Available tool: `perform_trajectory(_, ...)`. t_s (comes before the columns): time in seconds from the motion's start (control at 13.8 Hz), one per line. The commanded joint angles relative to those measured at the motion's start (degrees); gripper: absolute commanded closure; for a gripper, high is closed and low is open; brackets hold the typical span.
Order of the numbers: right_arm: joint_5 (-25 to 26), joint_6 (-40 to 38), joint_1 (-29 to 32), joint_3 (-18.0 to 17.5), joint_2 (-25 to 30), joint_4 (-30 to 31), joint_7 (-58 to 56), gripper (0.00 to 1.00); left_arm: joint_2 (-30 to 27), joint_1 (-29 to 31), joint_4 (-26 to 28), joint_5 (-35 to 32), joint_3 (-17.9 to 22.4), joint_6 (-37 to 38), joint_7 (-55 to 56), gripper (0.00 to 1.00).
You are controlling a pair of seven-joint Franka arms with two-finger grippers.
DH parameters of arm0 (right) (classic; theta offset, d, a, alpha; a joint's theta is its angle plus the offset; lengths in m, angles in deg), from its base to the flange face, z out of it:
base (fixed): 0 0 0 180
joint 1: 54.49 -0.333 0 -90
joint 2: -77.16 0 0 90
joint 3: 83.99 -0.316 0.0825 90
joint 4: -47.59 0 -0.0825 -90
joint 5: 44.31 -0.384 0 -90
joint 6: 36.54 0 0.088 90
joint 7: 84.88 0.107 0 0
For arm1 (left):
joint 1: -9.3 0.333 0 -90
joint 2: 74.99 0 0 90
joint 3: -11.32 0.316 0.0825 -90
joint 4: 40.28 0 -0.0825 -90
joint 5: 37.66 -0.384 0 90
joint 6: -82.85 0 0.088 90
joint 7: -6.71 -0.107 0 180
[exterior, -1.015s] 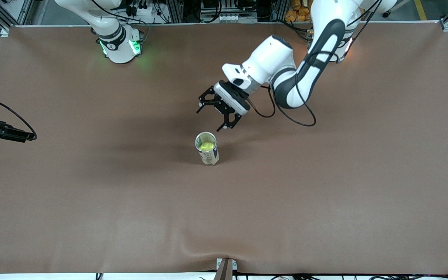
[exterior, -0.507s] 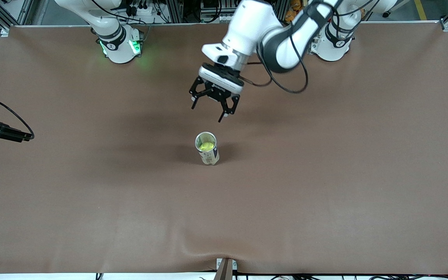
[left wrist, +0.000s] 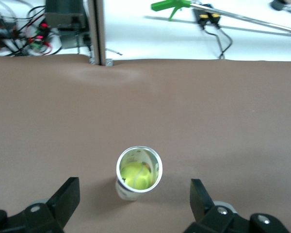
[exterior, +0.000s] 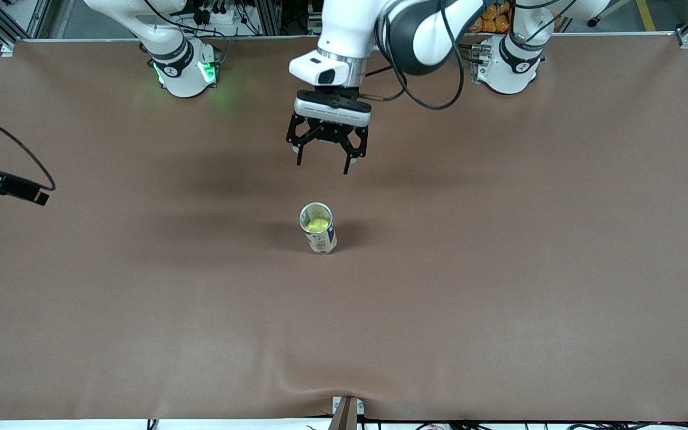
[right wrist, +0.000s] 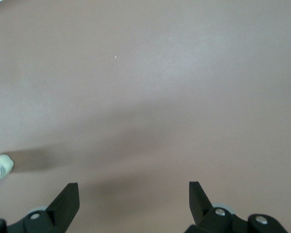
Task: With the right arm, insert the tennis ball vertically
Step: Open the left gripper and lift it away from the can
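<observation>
A yellow-green felt tennis ball (exterior: 318,225) lay inside an upright, open-topped cylindrical can with a white printed label (exterior: 319,236), which stood alone near the centre of the frame on the brown cloth-covered tabletop (exterior: 499,269). The left pincer (exterior: 322,166) hung in the upper middle of the frame, over bare cloth a little above the can in the picture, its fingers spread apart and holding nothing; its wrist view looked down into the can's mouth at the ball. The right pincer (right wrist: 133,194), well apart from the can toward the right arm's end of the tabletop, was likewise spread wide and empty, with only the can's base showing at the edge of its wrist view. Judged from this, the insertion itself seemed done and the step in hand was clearing off. The next move would call for little: both arms should keep away from the light, tall can, which a stray brush could tip, and settle to a waiting pose.
</observation>
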Motion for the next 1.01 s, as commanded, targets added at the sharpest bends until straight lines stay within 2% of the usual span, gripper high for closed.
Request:
perform_trajectory(0.0,0.6,5.1,-0.8,-0.4,6.7,9.1,-2.0,0.00,-0.1,0.2,-2.9,3.8,-1.0,6.3,-1.0,0.00)
perform_trajectory(0.14,0.5,13.9,-0.9,-0.4,12.5,18.5,-2.0,0.00,-0.2,0.2,-5.9,7.4,-1.0,11.6,-2.4,0.00)
perform_trajectory(0.22,0.6,15.1,-1.0,-0.6,13.4,19.8,-2.0,0.00,-0.2,0.4,-7.7,10.0,-1.0,14.6,-5.1,0.00)
perform_trajectory(0.51,0.5,18.3,-1.0,-0.8,14.6,21.7,-3.6,0.00,-1.0,2.2,-12.5,16.4,-0.7,24.0,-14.5,0.00)
perform_trajectory(0.8,-0.1,20.4,-1.2,-0.7,14.6,21.1,-3.7,0.00,-3.2,7.4,-12.6,22.7,-0.6,29.0,-19.1,0.00)
perform_trajectory(0.94,-0.1,20.7,-1.2,-0.7,14.7,21.0,-4.0,0.00,-5.6,12.6,-12.6,28.6,-0.6,31.1,-24.0,0.00)
